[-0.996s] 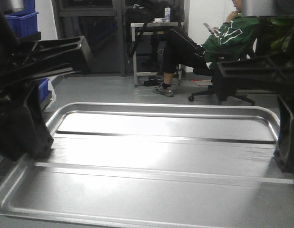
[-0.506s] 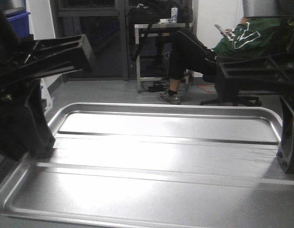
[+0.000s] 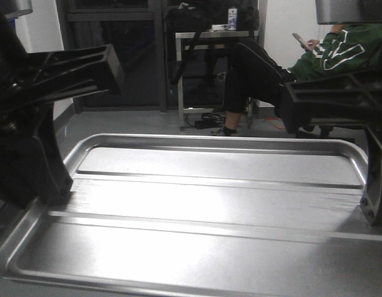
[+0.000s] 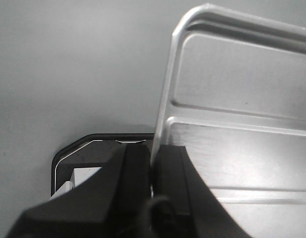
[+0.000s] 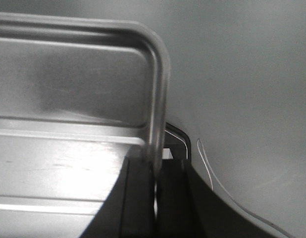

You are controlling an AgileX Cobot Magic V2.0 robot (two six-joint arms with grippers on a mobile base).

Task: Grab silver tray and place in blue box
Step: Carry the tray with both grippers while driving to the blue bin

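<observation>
The silver tray point(image 3: 203, 204) fills the front view, held level, with two long ridges across its shiny floor. My left gripper point(image 3: 52, 192) is shut on the tray's left rim. My right gripper point(image 3: 373, 207) is shut on the right rim. In the left wrist view the thin rim of the silver tray point(image 4: 242, 99) stands pinched between the black fingers of the left gripper point(image 4: 152, 168). The right wrist view shows the silver tray point(image 5: 69, 89) clamped the same way by the right gripper point(image 5: 155, 183). The blue box is out of view.
Ahead, a person in a green jacket point(image 3: 327, 49) sits on an office chair beside a small metal table point(image 3: 209, 37) with a bottle on it. Dark glass cabinets point(image 3: 129, 49) line the back wall. Grey floor and a thin white cable point(image 5: 217, 183) lie below the tray.
The room behind the tray has come nearer in the front view, and the blue crates at upper left have left the frame. Both grippers keep the same hold on the tray.
</observation>
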